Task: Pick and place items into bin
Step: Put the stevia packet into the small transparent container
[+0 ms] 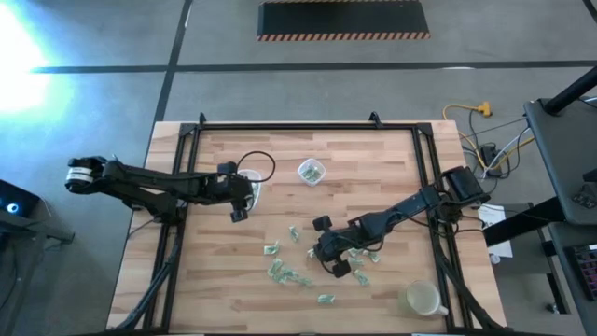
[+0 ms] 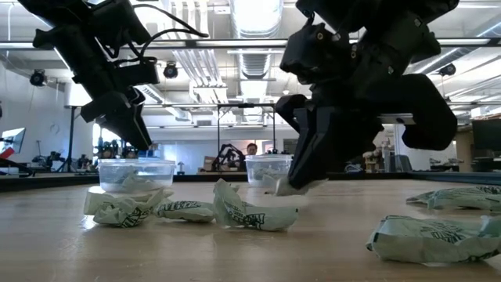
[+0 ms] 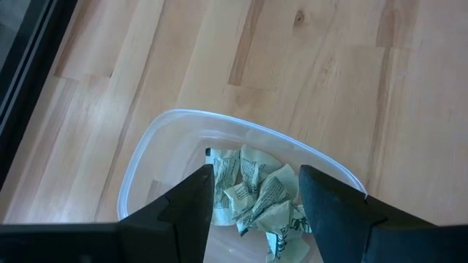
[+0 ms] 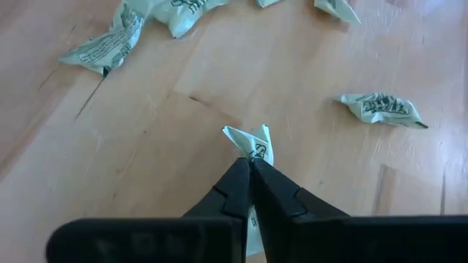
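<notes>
Several small pale green-and-white crinkly wrapped pieces (image 1: 280, 273) lie scattered on the wooden table, also close up in the low view (image 2: 250, 213). My left gripper (image 3: 256, 183) hangs open over a clear container (image 3: 168, 139) that holds a few wrapped pieces (image 3: 256, 197); from above it stands at the table's left-middle (image 1: 244, 198). My right gripper (image 4: 250, 164) is shut on one wrapped piece (image 4: 252, 142), low among the scattered ones (image 1: 320, 252). A second clear container (image 1: 311, 172) with pieces inside stands at the table's middle, toward the far edge. My right gripper pinches one wrapped piece between its two fingertips, coming slanting down from above. A crinkled end of the piece (image 4: 256, 139) sticks out past the tips. In the low view the piece (image 2: 288, 186) sits right at the table top; I cannot tell whether it is lifted clear.
A pale round cup (image 1: 424, 299) stands near the table's near right corner. Loose pieces lie around my right gripper (image 4: 380, 108) (image 4: 110, 44). A dark metal frame (image 1: 308, 126) borders the table. Bare wood lies at the far right and near left.
</notes>
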Tool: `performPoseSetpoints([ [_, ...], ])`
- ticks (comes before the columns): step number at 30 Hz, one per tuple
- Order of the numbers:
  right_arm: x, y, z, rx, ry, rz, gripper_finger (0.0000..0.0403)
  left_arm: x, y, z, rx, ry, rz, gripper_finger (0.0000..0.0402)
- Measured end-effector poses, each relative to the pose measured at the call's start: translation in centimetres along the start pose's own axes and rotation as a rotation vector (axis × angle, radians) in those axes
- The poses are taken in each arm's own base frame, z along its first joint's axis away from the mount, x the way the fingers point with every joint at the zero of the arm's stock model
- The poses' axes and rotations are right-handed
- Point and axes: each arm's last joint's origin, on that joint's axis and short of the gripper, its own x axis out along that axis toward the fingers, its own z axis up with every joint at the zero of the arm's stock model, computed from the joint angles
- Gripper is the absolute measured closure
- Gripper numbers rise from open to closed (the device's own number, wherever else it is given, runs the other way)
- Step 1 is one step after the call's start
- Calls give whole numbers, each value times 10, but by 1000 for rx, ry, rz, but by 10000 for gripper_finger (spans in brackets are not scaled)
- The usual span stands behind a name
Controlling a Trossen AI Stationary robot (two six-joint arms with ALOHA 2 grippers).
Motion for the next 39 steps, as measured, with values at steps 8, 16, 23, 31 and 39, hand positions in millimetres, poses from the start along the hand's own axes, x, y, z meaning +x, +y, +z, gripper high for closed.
performPoseSetpoints([
  [8,-7,-4,7,-69,-1,-91,394,0,0,0,0,0,0,217],
  [16,-38,-27,30,-91,4,-418,394,0,0,0,0,-2,0,217],
  [23,-66,-84,26,51,29,-619,394,0,0,0,0,-1,0,217],
  [31,-79,-162,-6,261,2,-536,394,0,0,0,1,0,0,217],
  [39,-84,-193,-32,381,-41,-451,394,0,0,0,1,-1,0,217],
])
